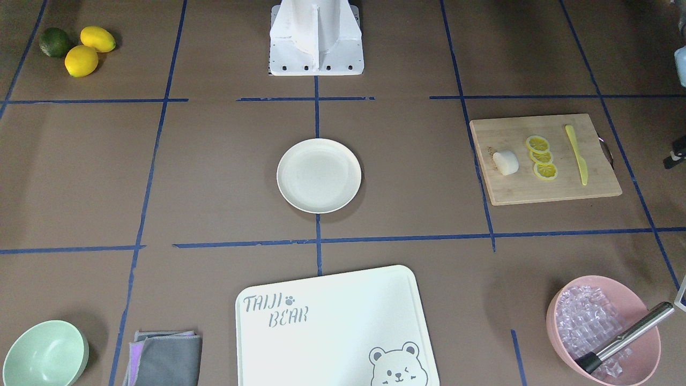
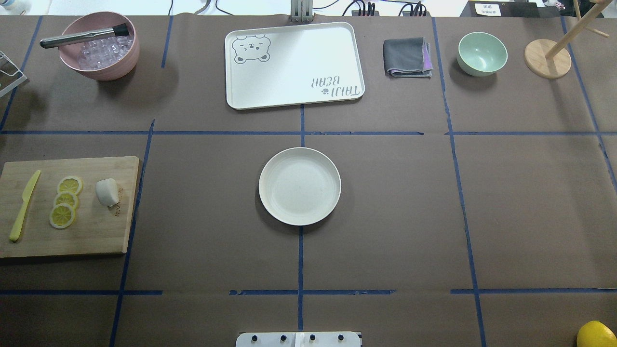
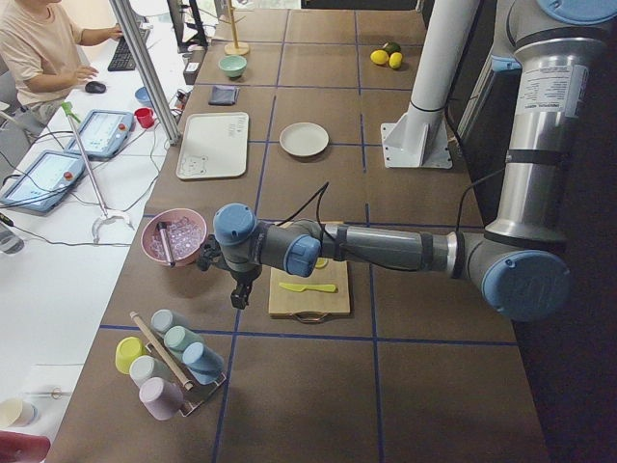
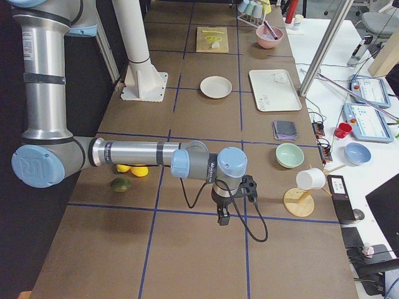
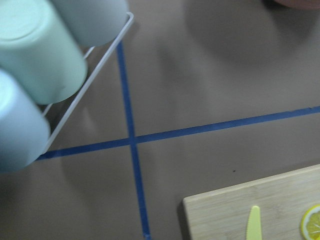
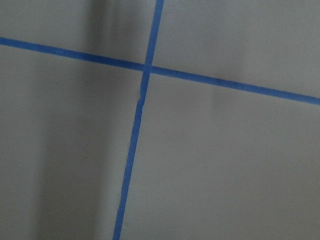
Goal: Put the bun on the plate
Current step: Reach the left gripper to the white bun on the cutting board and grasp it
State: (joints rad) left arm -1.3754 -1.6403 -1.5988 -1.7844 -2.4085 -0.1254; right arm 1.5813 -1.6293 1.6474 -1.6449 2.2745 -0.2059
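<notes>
Bun (image 2: 106, 192), smooth white lump perhaps flat-ended, on wooden board (image 2: 91, 236); spread of left hand (image 3: 238, 295) and right hand (image 4: 223, 217): cannot tell.

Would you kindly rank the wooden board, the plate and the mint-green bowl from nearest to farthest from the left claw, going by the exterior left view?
1. The wooden board, just beside the left claw.
2. The plate, mid-table, near the robot's base.
3. The mint-green bowl, toward the table's far end.
</notes>
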